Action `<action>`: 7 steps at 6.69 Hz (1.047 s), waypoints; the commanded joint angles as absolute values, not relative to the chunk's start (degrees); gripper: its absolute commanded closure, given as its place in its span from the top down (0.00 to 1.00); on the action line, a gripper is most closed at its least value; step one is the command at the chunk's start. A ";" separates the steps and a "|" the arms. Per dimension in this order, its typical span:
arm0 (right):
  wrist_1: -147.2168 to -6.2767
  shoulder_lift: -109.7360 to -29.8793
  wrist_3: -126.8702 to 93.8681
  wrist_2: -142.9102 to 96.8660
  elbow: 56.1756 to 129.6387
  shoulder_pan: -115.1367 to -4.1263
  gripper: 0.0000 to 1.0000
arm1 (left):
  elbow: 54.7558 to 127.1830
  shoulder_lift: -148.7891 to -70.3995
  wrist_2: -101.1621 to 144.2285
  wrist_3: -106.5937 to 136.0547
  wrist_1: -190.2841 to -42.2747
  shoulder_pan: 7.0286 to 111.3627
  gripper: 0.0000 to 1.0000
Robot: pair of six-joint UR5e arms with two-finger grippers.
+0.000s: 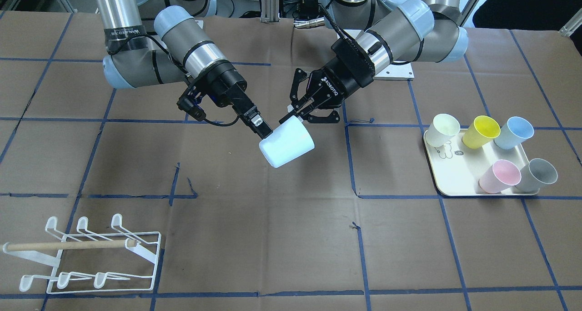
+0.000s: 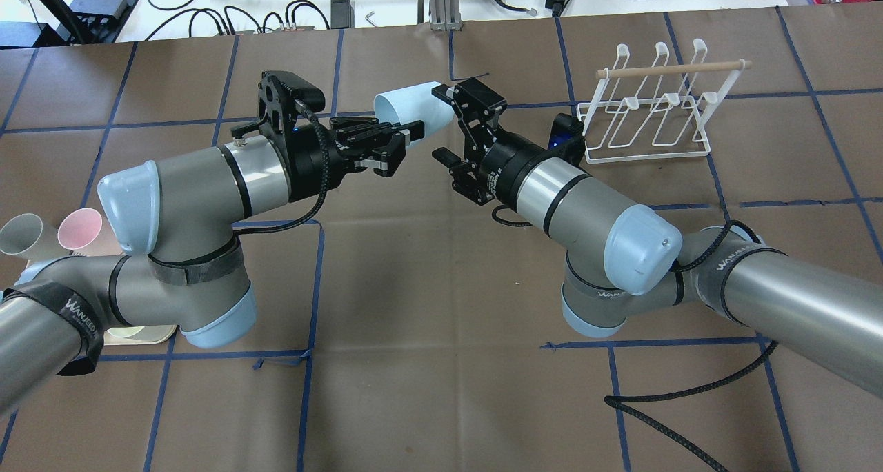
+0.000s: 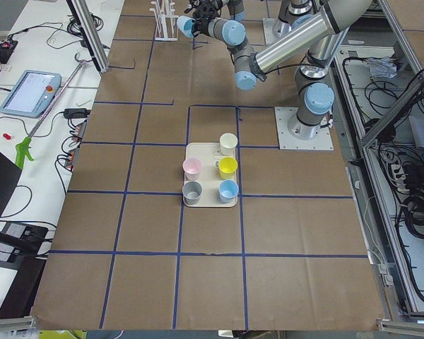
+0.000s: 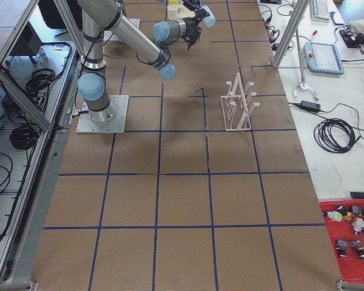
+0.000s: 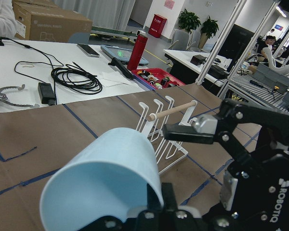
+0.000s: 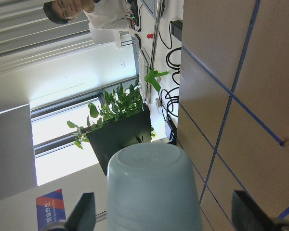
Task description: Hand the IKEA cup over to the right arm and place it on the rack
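The left gripper (image 2: pixel 407 132) is clamped on the rim of the pale blue cup (image 2: pixel 412 110), one finger inside the mouth and one outside. It holds the cup on its side above the table (image 2: pixel 414 286). The right gripper (image 2: pixel 445 125) meets it from 3 o'clock in the overhead view. Its jaws stand wide apart and its fingers (image 6: pixel 84 214) flank the cup's base with a gap on each side. Both grippers read ROBOTIQ. Behind them, the left arm (image 2: pixel 186 189) and right arm (image 2: pixel 593 203) each wear a black band (image 2: pixel 735 265) lettered WANJEED. The rack (image 2: pixel 648 113), with its wooden dowel (image 2: pixel 672 70), stands on the table at 3 o'clock from the cup, well apart. In the front-facing view, a cream tray (image 1: pixel 459 183) with a bear drawing lies at 3 o'clock. It carries a cream cup (image 1: pixel 443 129), yellow cup (image 1: pixel 482 131), blue cup (image 1: pixel 514 132), pink cup (image 1: pixel 500 175) and grey cup (image 1: pixel 539 174). The table is covered in brown paper gridded with blue tape. Around it are white benches with cables, a control tablet (image 3: pixel 30 92), a red bin (image 4: pixel 352 233) of small parts, potted plants (image 6: pixel 115 106), a cardboard box (image 5: pixel 48 21) marked UNIVERSAL ROBOTS, and a person (image 6: pixel 111 19) in a white top.
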State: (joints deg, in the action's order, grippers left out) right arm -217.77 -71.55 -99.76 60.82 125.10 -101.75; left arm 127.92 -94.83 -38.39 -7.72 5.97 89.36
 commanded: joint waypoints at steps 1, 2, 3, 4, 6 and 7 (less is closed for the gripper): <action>-217.71 -70.75 -99.76 60.82 123.49 -101.86 1.00 | 127.88 -94.83 -38.41 -7.56 5.98 89.38 0.01; -217.71 -70.06 -99.76 60.82 122.70 -102.04 1.00 | 127.88 -94.75 -38.41 -6.95 5.98 89.38 0.01; -217.71 -68.74 -99.84 60.91 121.13 -102.82 1.00 | 127.88 -94.75 -38.41 -6.86 5.98 89.38 0.01; -217.71 -67.77 -99.84 60.91 120.16 -103.09 1.00 | 127.88 -94.75 -38.41 -6.77 5.98 89.38 0.01; -217.71 -67.68 -99.84 60.91 120.15 -103.10 0.99 | 127.88 -94.75 -38.41 -6.68 5.98 89.38 0.01; -217.71 -67.68 -99.84 60.91 120.15 -103.10 0.94 | 127.88 -94.83 -38.41 -6.68 5.98 89.38 0.01</action>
State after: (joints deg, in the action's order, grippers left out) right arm -217.70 -67.72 -99.84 60.91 120.18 -103.07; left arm 127.88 -94.76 -38.41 -6.71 5.98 89.39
